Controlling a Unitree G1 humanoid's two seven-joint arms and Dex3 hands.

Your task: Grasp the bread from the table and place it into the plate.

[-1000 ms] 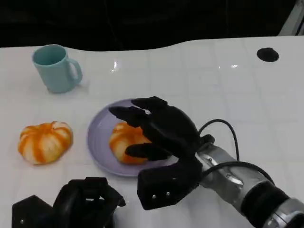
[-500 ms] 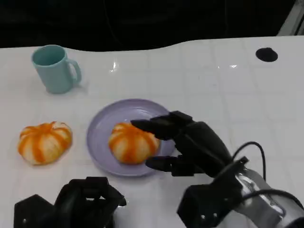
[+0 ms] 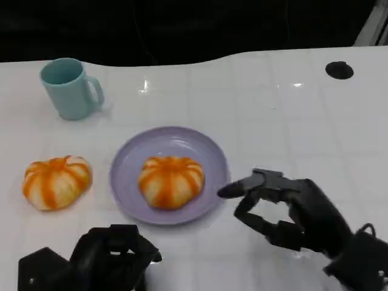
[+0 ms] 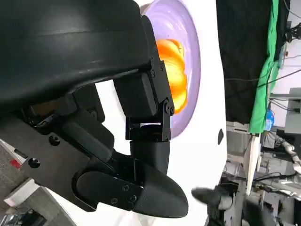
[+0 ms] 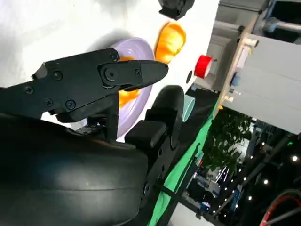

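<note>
Head view, bread (image 3: 171, 180) on plate (image 3: 130, 159), no readable writing

One bread (image 3: 170, 180) is seen on the plate (image 3: 163, 140) at frame centre; another bread (image 3: 56, 181) at left, a mug (image 3: 70, 87) at upper left.
</note>
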